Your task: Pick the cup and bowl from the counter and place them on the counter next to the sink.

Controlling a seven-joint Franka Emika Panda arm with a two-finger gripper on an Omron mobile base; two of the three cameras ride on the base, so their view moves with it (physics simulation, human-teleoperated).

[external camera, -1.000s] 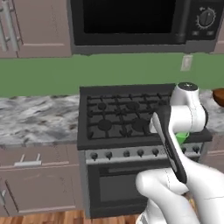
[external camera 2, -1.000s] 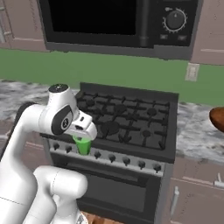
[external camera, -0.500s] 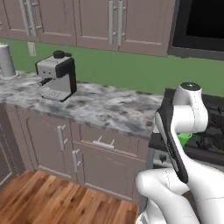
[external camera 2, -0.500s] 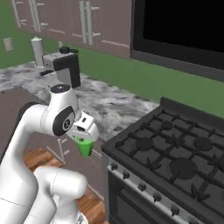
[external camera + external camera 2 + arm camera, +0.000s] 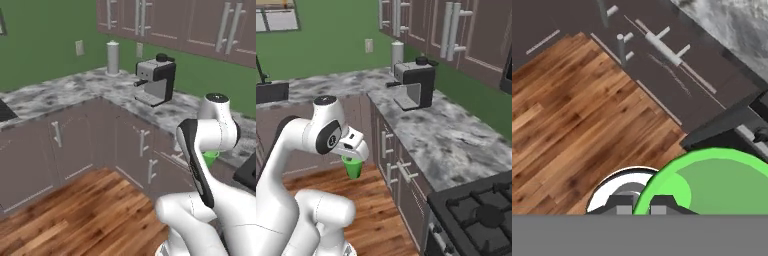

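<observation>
With the end effector (image 5: 354, 161) pinching the small bright green cup (image 5: 352, 166), keep it upright until beside the dark sink (image 5: 271, 93).

The end effector (image 5: 354, 156) grips the green cup (image 5: 352, 167), hanging upright over the wood floor (image 5: 378, 200). At 1 o'clock from the cup, a coffee machine (image 5: 415, 83) stands on the marbled tabletop (image 5: 456, 145). The stove (image 5: 481, 215) sits at 4 o'clock; the sink (image 5: 271, 92) at 10 o'clock.
</observation>
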